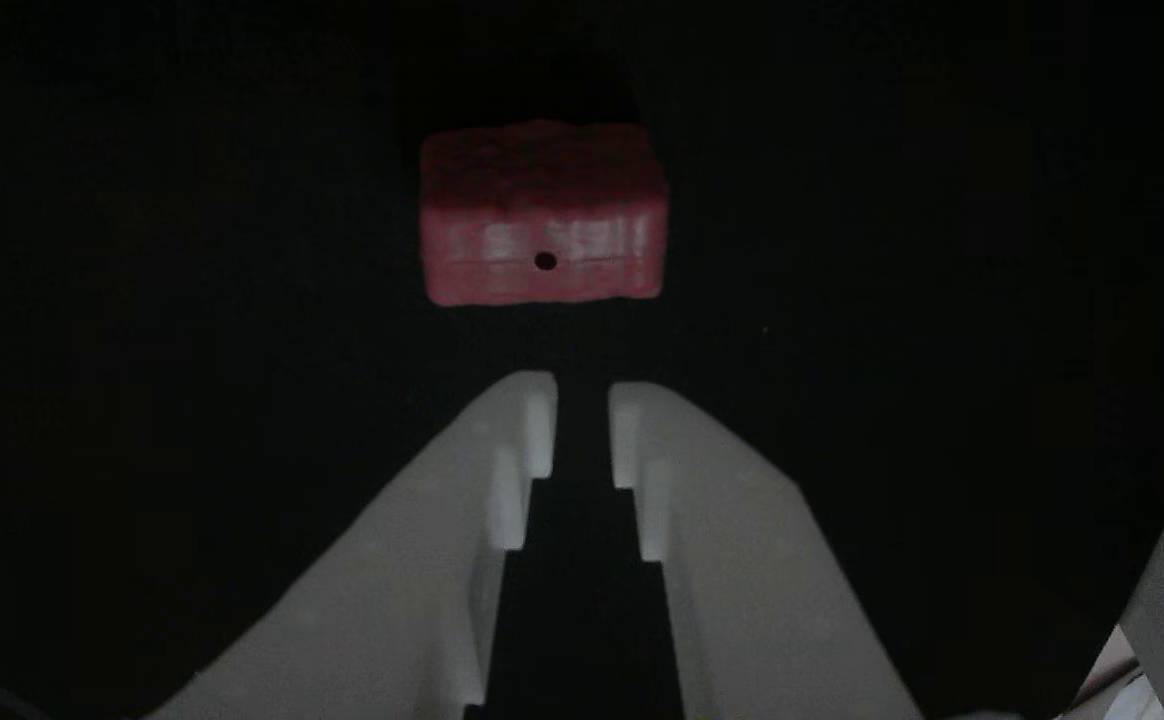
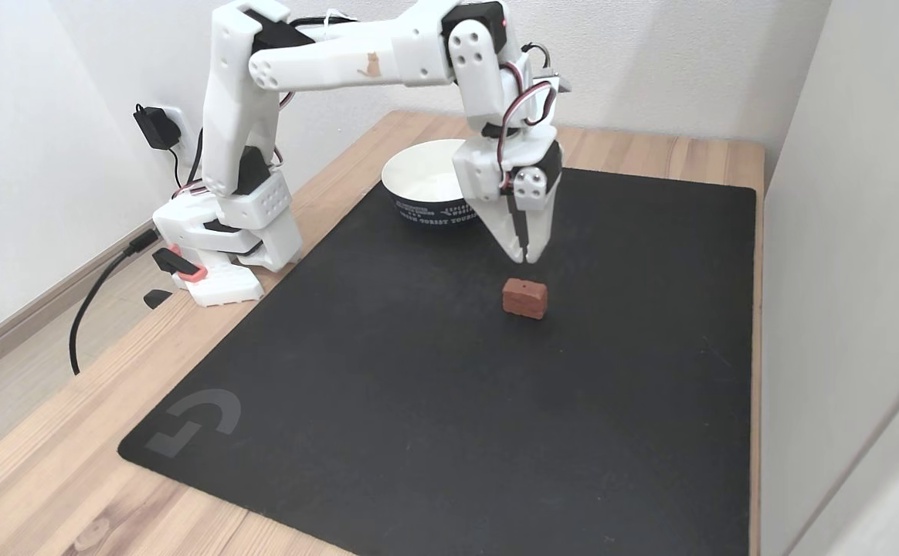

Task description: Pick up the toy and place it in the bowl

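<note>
End effector: the white two-finger end effector (image 2: 527, 261) hangs tip-down just above the mat, fingers drawn nearly together with only a narrow slot between them, gripping nothing.
Gap check: in the other view the end effector (image 1: 582, 390) shows that slot clearly, far narrower than the block ahead of it.
Toy: the small red ridged plastic block with a dark hole in one face (image 2: 525, 298) sits on the mat just beyond and below the tips, not touched, toward the far right part of the surface; up close the toy (image 1: 542, 212) lies a touch left of the slot line.
Mat: a large black mat (image 2: 388, 386) covers most of the light wooden surface (image 2: 48, 479).
Bowl: a white bowl with a dark lettered band (image 2: 426, 185) stands behind the arm, near the far edge of the surface, well apart from the block.
Step in hand: lining up for the grasp, I'd say; the lift is not yet begun.
Doing it well: spread the fingers wider than the block first, nudge sideways to centre it, then descend straight so the tips straddle its faces.
Watch for: coming down this narrow would likely knock or pin the block; the ridged faces should hold well.
</note>
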Controlling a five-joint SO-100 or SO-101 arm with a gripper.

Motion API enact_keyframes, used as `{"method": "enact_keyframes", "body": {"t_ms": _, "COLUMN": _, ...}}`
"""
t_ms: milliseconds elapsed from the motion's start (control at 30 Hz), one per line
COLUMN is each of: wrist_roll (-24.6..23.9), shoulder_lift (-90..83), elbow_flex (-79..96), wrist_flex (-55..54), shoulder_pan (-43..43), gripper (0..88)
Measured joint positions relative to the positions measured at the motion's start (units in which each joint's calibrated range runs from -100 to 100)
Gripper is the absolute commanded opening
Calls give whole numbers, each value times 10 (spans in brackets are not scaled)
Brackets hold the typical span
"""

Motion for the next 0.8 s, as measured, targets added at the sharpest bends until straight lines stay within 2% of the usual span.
{"method": "enact_keyframes", "body": {"t_ms": 533, "wrist_roll": -7, "shoulder_lift": 0, "elbow_flex": 0, "wrist_flex": 0, "shoulder_pan": 0, "gripper": 26}}
{"method": "enact_keyframes", "body": {"t_ms": 800, "wrist_roll": -114, "shoulder_lift": 0, "elbow_flex": 0, "wrist_flex": 0, "shoulder_pan": 0, "gripper": 33}}
